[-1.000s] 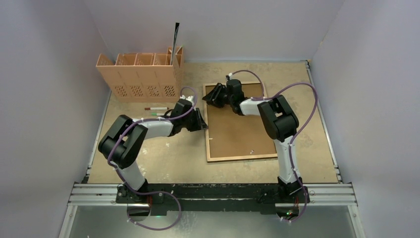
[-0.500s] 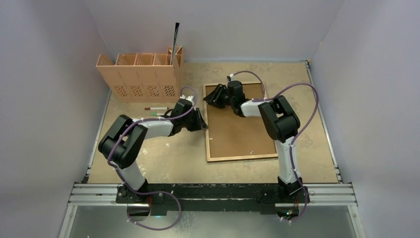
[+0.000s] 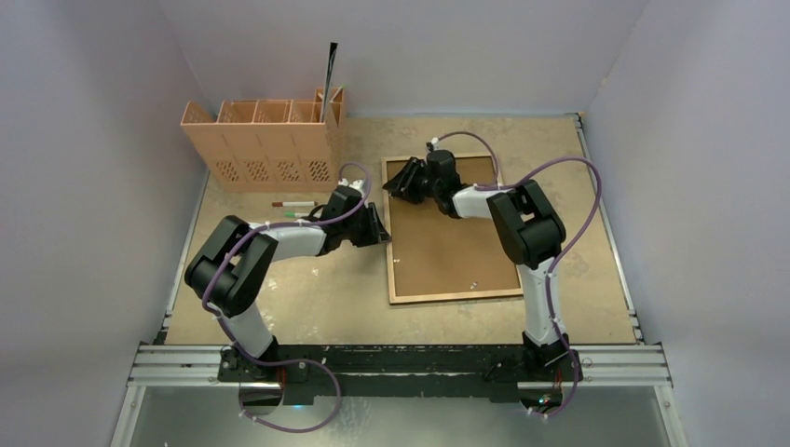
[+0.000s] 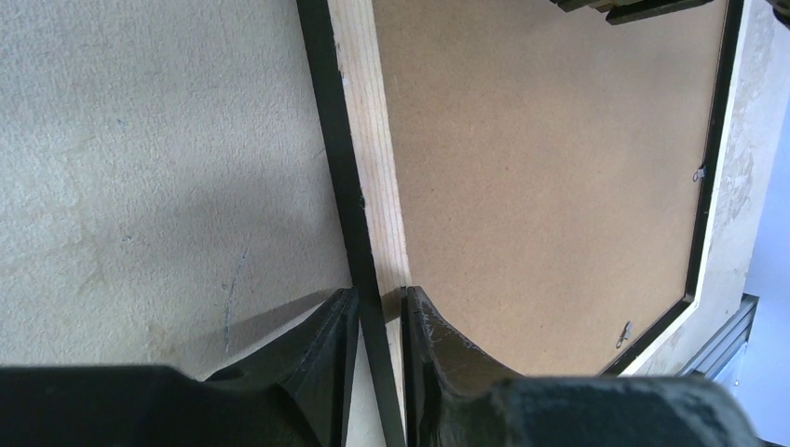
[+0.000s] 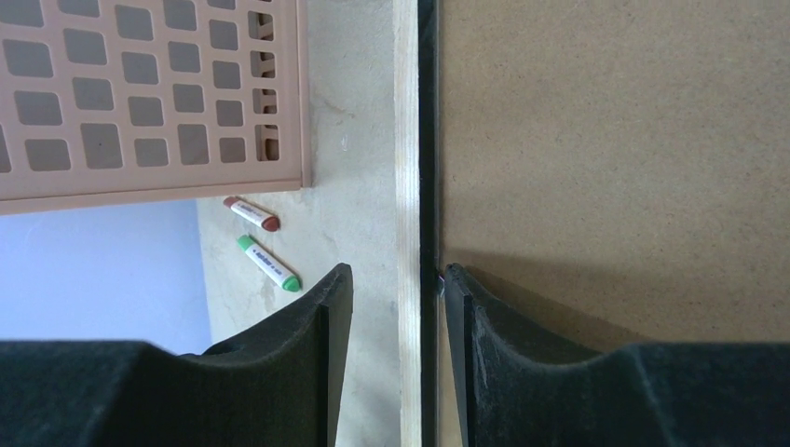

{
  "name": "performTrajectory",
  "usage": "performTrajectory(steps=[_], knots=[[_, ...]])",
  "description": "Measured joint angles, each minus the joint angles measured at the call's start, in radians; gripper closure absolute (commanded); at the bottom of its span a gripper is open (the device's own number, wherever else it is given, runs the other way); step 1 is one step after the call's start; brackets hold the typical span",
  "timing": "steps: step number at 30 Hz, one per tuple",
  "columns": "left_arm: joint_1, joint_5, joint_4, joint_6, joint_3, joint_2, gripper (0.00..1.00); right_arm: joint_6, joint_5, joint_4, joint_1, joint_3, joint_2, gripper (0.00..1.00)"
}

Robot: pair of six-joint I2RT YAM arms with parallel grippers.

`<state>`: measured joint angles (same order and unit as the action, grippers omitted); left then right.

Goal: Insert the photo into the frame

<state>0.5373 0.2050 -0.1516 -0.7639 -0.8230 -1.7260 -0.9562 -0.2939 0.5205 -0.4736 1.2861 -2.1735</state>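
Two pincers sit on one side rail of the frame (image 4: 377, 168), which lies face down on the table (image 4: 140, 140). The left pincer (image 4: 377, 321) is nearly shut, with both fingers pressed on the rail. The right pincer (image 5: 399, 284) is partly open around the same rail near the far corner. It has a gap on one side and grips nothing. The brown backing board (image 4: 540, 168) hides the frame's inside and front. A red marker (image 5: 251, 212) and a green marker (image 5: 268, 263) lie nearby. They are next to a crate (image 5: 140, 93) with holes, which is cut off in the wrist view. A thin black thing (image 3: 330, 74) stands in the crate, too small to name.

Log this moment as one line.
frame face down; left gripper pinching its rail; right gripper open astride same rail; photo not visible
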Motion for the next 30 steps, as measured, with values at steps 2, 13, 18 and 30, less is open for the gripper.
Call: performTrajectory(steps=[2,13,18,30], knots=[[0.0,0.0,0.001,0.0,0.0,0.0,0.74,0.011,0.001,-0.027,-0.003,0.016,0.0,0.56],[0.0,-0.001,0.013,0.013,-0.008,0.0,0.73,0.058,0.002,-0.116,-0.014,0.082,-0.017,0.56],[0.0,-0.015,0.015,0.017,-0.01,0.0,0.71,0.072,-0.013,-0.116,-0.013,0.082,-0.016,0.55],[0.0,-0.051,0.019,0.017,0.008,0.041,0.6,0.158,0.031,-0.306,0.025,-0.031,0.34,0.49]])
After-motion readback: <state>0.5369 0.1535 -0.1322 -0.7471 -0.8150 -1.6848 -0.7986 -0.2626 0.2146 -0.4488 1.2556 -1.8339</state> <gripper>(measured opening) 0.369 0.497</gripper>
